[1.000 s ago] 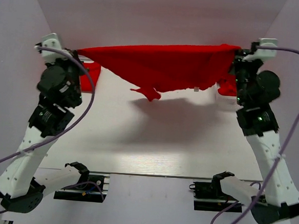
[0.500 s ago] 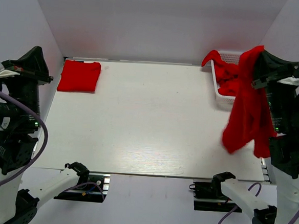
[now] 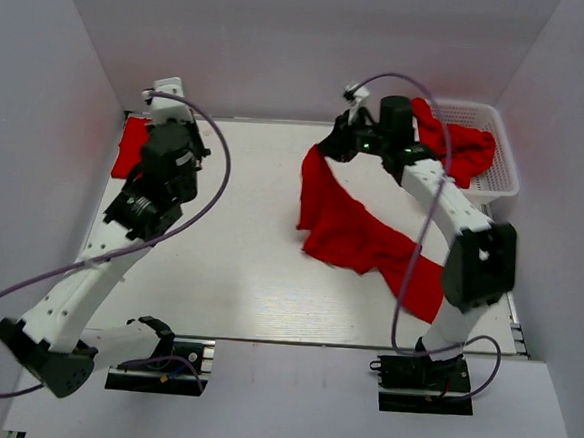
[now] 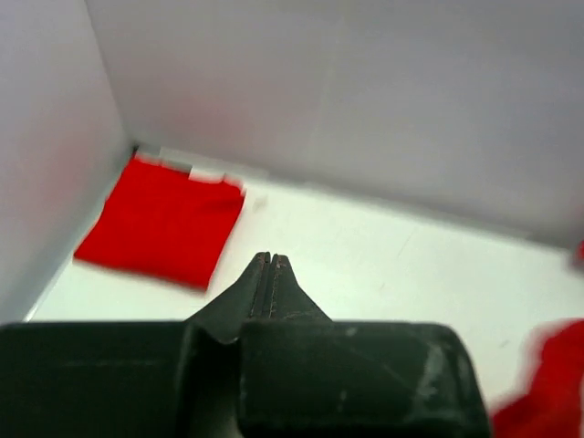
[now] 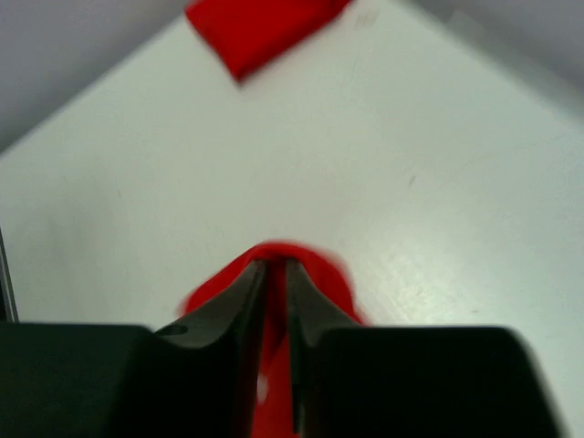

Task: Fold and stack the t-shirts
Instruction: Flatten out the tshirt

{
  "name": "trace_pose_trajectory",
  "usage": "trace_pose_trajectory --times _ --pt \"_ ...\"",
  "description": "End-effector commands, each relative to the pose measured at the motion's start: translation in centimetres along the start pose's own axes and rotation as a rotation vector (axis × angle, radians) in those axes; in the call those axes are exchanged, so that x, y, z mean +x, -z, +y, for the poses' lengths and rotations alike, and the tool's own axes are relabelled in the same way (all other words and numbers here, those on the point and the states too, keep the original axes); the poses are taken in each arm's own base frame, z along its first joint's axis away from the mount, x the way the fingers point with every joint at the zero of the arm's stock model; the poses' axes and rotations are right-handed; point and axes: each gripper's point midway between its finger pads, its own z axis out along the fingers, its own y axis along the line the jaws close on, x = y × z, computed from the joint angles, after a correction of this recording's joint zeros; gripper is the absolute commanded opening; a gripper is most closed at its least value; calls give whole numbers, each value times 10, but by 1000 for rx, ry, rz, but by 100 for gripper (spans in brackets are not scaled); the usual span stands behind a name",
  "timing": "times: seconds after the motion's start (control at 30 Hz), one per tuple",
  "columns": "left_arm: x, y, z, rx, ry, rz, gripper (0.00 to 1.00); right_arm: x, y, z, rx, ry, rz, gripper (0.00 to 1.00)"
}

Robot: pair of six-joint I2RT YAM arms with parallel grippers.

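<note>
Left of basket (image 3: 505,154): right gripper (image 5: 274,266) pinches shirt (image 3: 356,239), cloth running nearward (diagonal axis); left gripper (image 4: 271,259), closed empty, sits farther left.

A folded shirt (image 3: 126,152) lies at the table's (image 3: 219,264) ten o'clock corner; a basket (image 3: 504,172) holding shirts (image 3: 469,151) sits at two o'clock. A loose shirt (image 3: 356,234) sprawls from centre toward four o'clock.

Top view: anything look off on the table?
A loose t-shirt sprawls crumpled and diagonal across the right half of the table, one end pinched in the right gripper, the other trailing under that arm. The folded t-shirt looks tidy.
</note>
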Motion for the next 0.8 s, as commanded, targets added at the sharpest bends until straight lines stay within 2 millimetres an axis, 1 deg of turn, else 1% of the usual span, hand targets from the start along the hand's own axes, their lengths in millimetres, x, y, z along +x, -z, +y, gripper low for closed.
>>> trace_pose_trajectory --times 0.0,0.03,0.07,0.1,0.13,0.17,0.2,0.23,0.27,0.3,0.33,0.37,0.4,0.43,0.47,0.5,0.53,0.57,0.6,0.63,0.67,0.7,0.73,0.77 --pt "28 -4 13 -95 5 56 0 33 -41 31 -222 -106 62 24" --pt "40 -9 9 -103 11 86 0 45 -54 29 -237 -131 88 36" --pt "51 -10 9 -110 -10 120 14 60 -62 22 -228 -170 123 51" --pt "61 -11 9 -115 -24 142 27 59 -64 18 -215 -179 127 90" --pt "66 -12 9 -118 -37 155 44 62 -64 9 -180 -185 130 90" --pt "77 -14 3 -99 -39 179 76 63 -65 2 -134 -182 131 90" --pt "84 -14 2 -94 -40 192 86 68 -62 -4 -105 -182 138 90" --pt "85 -14 0 -82 -39 196 94 65 -58 -12 -38 -172 134 90" --pt "95 -16 -6 -58 -37 222 100 61 -54 -19 27 -166 126 90" --pt "101 -18 -10 -46 -44 237 100 75 -49 -31 100 -193 153 90" --pt "106 -17 -12 -30 -48 250 100 71 -42 -33 134 -194 144 90" --pt "115 -19 -20 4 -56 277 100 77 -37 -33 166 -223 154 90" --pt "122 -20 -25 24 -62 296 100 82 -21 -53 297 -262 151 90" --pt "134 -24 -39 72 -70 335 100 96 -14 -56 341 -297 174 90" --pt "146 -25 -44 93 -86 371 100 101 -7 -61 384 -326 177 90" --pt "153 -27 -52 121 -93 398 100 104 15 -75 506 -361 158 90" --pt "164 -26 -67 191 -89 439 100 126 25 -77 552 -399 191 90" --pt "190 -30 -76 215 -118 509 100 116 45 -82 618 -414 150 90" --pt "199 -32 -86 250 -118 539 100 123 59 -91 687 -456 143 90" --pt "214 -29 -102 326 -112 594 100 159 74 -91 743 -498 207 90" --pt "223 -29 -113 368 -108 627 100 157 86 -91 767 -542 173 90" --pt "252 -33 -125 406 -129 690 100 170 107 -97 849 -559 174 90" --pt "265 -29 -140 483 -112 738 100 191 119 -95 889 -589 204 90" --pt "269 -33 -151 513 -104 754 100 189 131 -95 920 -618 171 90"
